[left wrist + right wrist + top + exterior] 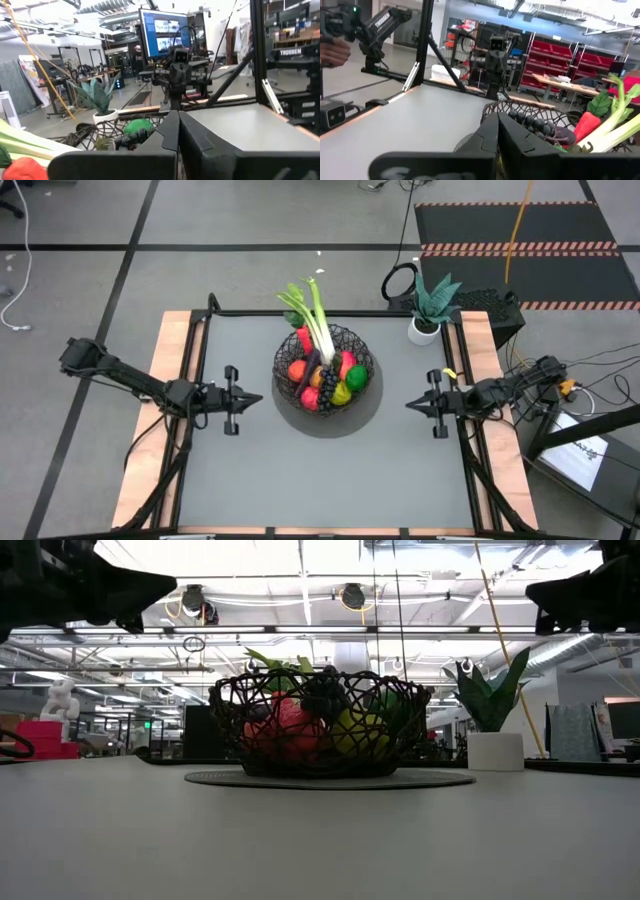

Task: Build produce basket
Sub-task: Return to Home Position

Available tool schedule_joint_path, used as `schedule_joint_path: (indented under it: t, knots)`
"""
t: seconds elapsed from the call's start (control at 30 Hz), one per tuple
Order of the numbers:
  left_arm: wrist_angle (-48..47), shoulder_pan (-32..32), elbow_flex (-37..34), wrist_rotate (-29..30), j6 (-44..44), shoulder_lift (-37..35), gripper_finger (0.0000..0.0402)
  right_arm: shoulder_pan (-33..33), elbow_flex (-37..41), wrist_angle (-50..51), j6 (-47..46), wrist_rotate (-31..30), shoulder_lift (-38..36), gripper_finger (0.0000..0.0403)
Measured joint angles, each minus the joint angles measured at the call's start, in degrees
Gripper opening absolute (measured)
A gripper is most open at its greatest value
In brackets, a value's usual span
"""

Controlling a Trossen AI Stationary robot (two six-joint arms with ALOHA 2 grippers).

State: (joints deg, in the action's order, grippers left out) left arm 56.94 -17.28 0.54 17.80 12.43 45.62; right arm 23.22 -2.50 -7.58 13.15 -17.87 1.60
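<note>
Produce [355, 377] is sitting heaped in the basket [371, 358] at the middle of the table [300, 480] in the high view. The left gripper [252, 399] and right gripper [410, 405] are hovering on either side, well apart from it, both with fingers pinched together on nothing. The leek [318, 315] is sticking out over the far rim, and I'm thinking it is the piece likeliest to tip out if an arm swings wide while pulling back. The potted plant [432, 305] at the right arm's far corner is also risking a knock. In the low view the basket is resting level on its round mat [430, 780], but the wire is hiding most of the pile and both arms are being cut off at the upper corners. In the left wrist view the clenched fingers are blocking much of the basket, so I'm only making out a green fruit [137, 126], some dark and red produce and the leek's stalk. In the right wrist view the grapes [530, 122] are lying just inside the rim, seemingly loose enough to roll if jolted. What is looking like a person's hand [332, 50] is showing beyond the table, half cut off.
</note>
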Motion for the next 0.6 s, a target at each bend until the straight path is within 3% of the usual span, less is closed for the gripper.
schedule_joint_path:
  t: [0.3, 0.6]
  knots:
    - [-0.4, 0.0, 0.0, 0.0, 2.3, -1.5, 0.0003, 0.0, 0.0, 2.5, -0.2, 0.0, -1.5, 0.0000]
    - [-3.5, 0.0, 0.0, 0.2, -1.0, -1.5, 0.0003, 0.0, 0.5, 1.4, 1.0, 1.5, -1.5, 0.0000]
